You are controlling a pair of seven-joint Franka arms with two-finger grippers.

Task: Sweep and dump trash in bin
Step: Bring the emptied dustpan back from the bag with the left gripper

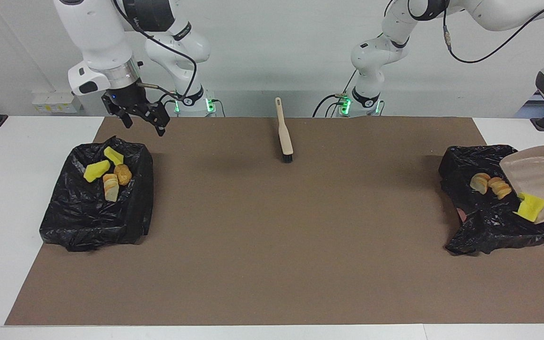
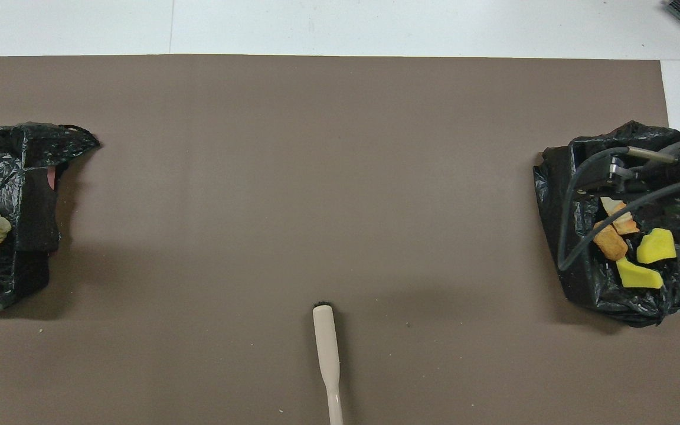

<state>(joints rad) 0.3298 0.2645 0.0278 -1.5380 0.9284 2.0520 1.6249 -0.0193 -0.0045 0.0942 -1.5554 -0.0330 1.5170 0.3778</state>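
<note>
I see the dustpan (image 1: 543, 182) tipped over the bin (image 1: 489, 208) at the left arm's end of the counter (image 1: 272, 236), its lip low inside the black liner. One yellow sponge chunk (image 1: 531, 207) sits at that lip, touching the pan, so the pour looks unfinished; two bread lumps (image 1: 491, 184) already lie in the liner beside it. The left gripper holding the pan is out of frame, so I cannot tell its fingers. The chunk has to slide down off the lip and into the bin, which I judge needs a steeper tilt.

My right gripper (image 1: 142, 120) hangs, fingers apart and empty, over the edge of the second bin (image 1: 97, 198), at the right arm's end; that bin holds four scraps (image 1: 109, 172). The brush (image 1: 284, 134) lies mid-counter, handle toward the robots.
</note>
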